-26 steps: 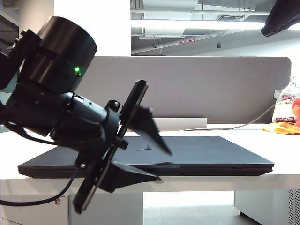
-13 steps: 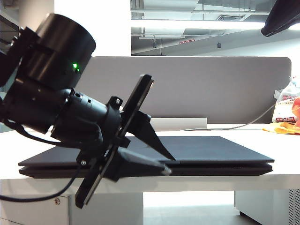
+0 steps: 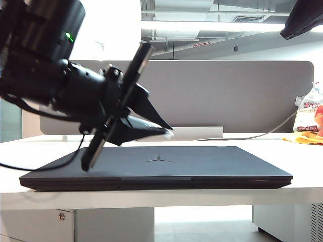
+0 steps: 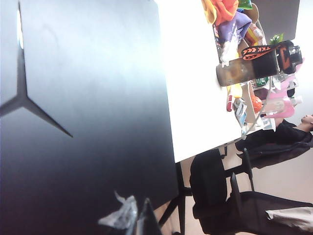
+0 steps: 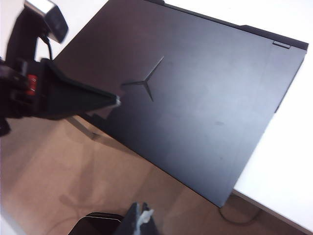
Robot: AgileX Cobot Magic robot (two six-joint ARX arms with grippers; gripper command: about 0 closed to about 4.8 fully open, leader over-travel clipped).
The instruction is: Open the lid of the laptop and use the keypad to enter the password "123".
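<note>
- My left gripper [image 3: 164, 130] hangs above the flat, wide matte-black laptop [image 3: 156, 174], up at about twelve o'clock from the three-pointed star logo [image 3: 159, 159] in the exterior view; its two black fingers meet at the tips with nothing between them.
- The lid [image 3: 166, 160] lies fully down on the base, so the keypad is hidden in every view.
- The laptop rests on the white worktop [image 3: 303, 151], with the grey fabric divider [image 3: 227, 96] standing behind it.
- Only my left wrist view shows the clutter past the laptop's edge: a dark bottle [image 4: 247, 68], bright packets and black office chairs [image 4: 215, 186] beyond the worktop [image 4: 195, 88]. It also catches the star logo [image 4: 22, 100] close up and the taped tips of my left gripper [image 4: 134, 218].
- Only my right wrist view takes in the whole lid [image 5: 195, 103] from above, with my left gripper [image 5: 115, 101] hovering at nine o'clock from the logo [image 5: 146, 83].
- My right gripper [image 5: 141, 219] shows only its fingertips there, seemingly drawn together; I cannot tell more.
</note>
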